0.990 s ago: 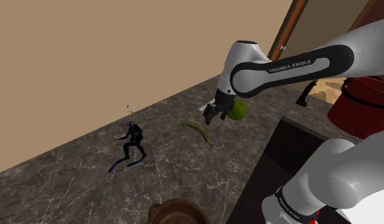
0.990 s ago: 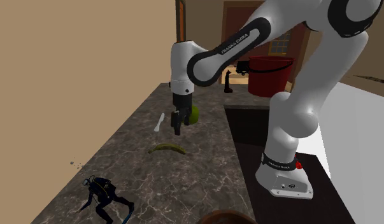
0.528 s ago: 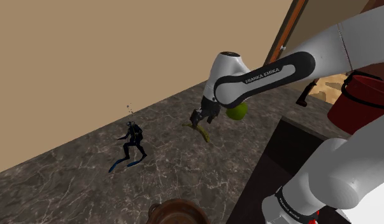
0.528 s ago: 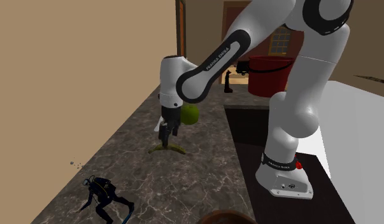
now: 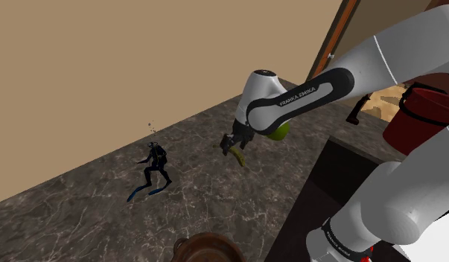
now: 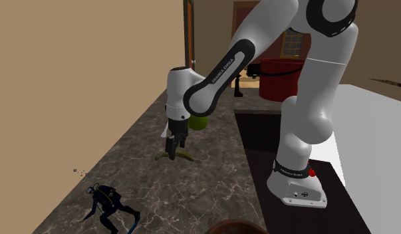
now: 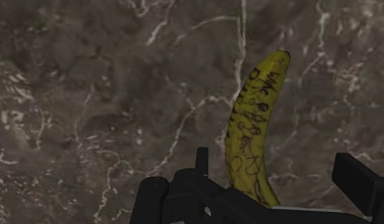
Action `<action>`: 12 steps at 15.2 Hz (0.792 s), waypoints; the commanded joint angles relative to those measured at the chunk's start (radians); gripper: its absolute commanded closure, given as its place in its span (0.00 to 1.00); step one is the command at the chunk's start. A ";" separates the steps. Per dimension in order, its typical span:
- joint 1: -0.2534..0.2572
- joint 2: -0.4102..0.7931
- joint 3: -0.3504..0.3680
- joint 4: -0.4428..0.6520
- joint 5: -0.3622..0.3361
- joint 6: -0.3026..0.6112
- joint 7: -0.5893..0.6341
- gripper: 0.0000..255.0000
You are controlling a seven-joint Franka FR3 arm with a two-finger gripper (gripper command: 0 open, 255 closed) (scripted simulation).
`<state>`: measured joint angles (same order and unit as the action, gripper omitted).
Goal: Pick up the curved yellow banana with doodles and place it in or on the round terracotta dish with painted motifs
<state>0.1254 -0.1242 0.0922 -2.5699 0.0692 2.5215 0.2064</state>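
Now at the grasp approach: the gripper (image 7: 276,160) hangs low over the banana (image 7: 253,130), which lies flat on the dark marbled counter (image 7: 76,95). The banana is yellow, curved and scribbled with black doodles. The fingers stand wide apart and clasp nothing; neither appears to touch the banana.

Key relation: the banana's long axis runs roughly crosswise to the line along which the fingers close, so closing would pinch it across its width. One end of the banana sits in the gap, nearer one finger than the other, and most of its length extends beyond the fingertips. A grasp taken here would probably catch it near that end rather than at the middle, and it may swing when lifted.

In the shoulder view a round green fruit (image 5: 279,132) sits near the gripper, partly behind the arm. The terracotta dish (image 5: 206,249) shows at that view's lower edge, well apart from the banana — the carry would run back along the counter. A small diver figurine (image 5: 154,170) lies toward that view's left.
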 commanded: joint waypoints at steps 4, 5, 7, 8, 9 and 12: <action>0.000 0.002 0.000 -0.001 0.000 0.003 0.000 0.00; 0.000 0.002 0.000 -0.001 0.000 0.002 0.000 1.00; 0.000 0.002 0.000 -0.001 0.000 0.002 0.000 1.00; 0.000 0.002 0.000 -0.001 0.000 0.002 0.000 1.00; 0.000 0.002 0.000 -0.001 0.000 0.002 0.000 1.00; 0.000 0.002 0.000 -0.001 0.000 0.003 0.000 1.00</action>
<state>0.1254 -0.1225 0.0923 -2.5706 0.0691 2.5240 0.2065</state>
